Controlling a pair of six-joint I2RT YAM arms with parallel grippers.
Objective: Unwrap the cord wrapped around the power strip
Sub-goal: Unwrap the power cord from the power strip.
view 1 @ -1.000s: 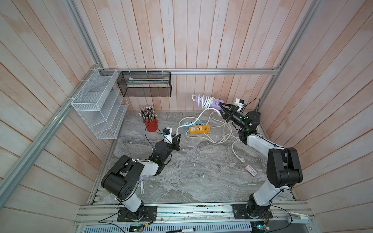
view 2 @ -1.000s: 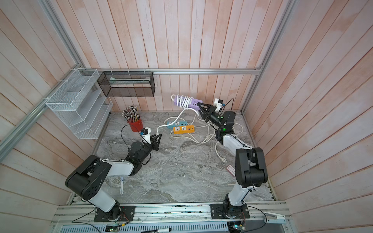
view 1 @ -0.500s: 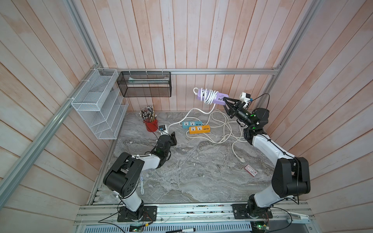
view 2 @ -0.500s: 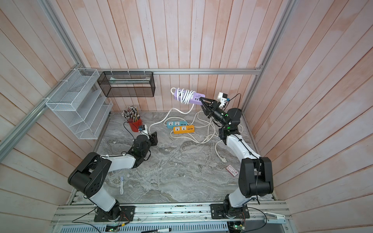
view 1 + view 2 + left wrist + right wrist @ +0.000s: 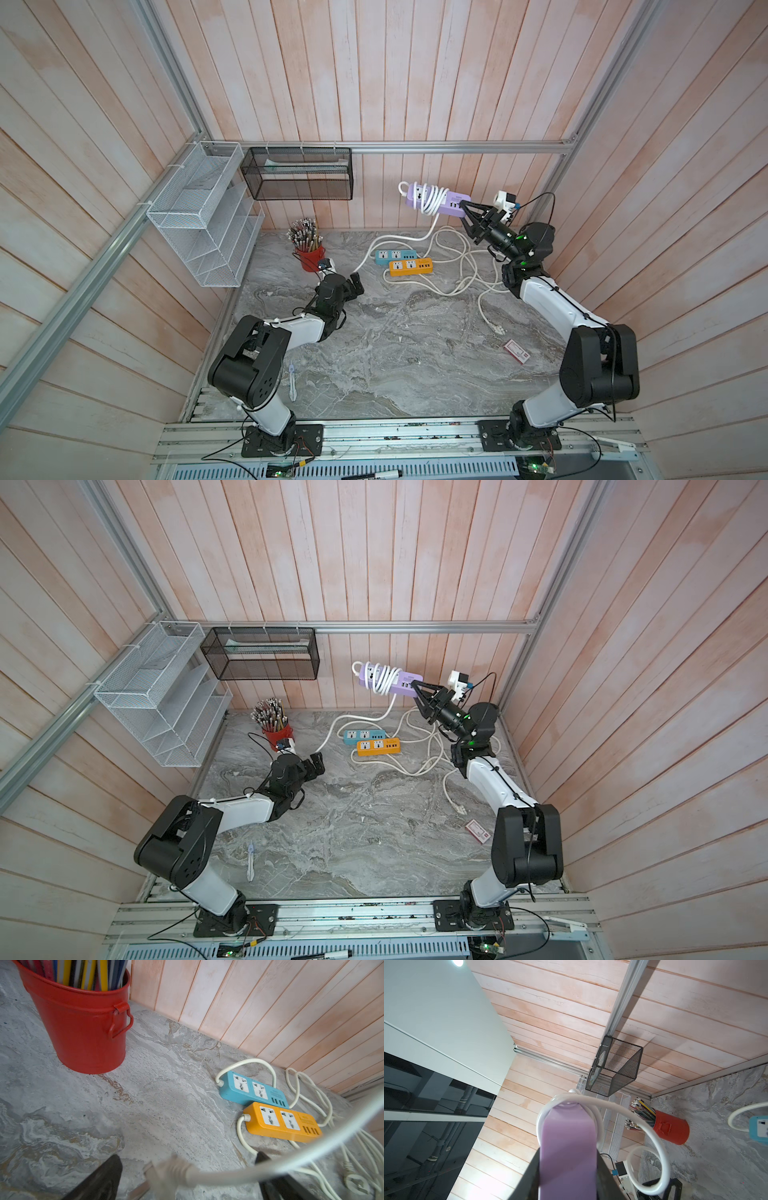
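In both top views the purple power strip [image 5: 436, 199] [image 5: 388, 678] hangs in the air near the back wall. My right gripper [image 5: 463, 210] [image 5: 417, 689] is shut on one end of it. In the right wrist view the strip [image 5: 566, 1136] fills the space between the black fingers. The white cord [image 5: 430, 198] [image 5: 660, 1147] is looped round the strip and trails down to the table. Its plug [image 5: 355, 275] [image 5: 166, 1172], blurred, sits between the spread fingers of my open left gripper [image 5: 353, 286] [image 5: 187, 1176], untouched by either.
A teal strip [image 5: 395, 255] and an orange strip [image 5: 410, 266] lie at the back with tangled white cords [image 5: 465, 270]. A red pencil bucket [image 5: 309, 253] stands close behind the left gripper. A black mesh basket [image 5: 297, 174] and a white wire rack [image 5: 203, 216] hang on the walls.
My left gripper has opened and let go of the cord's plug end. The right arm has carried the purple strip up and to the right.
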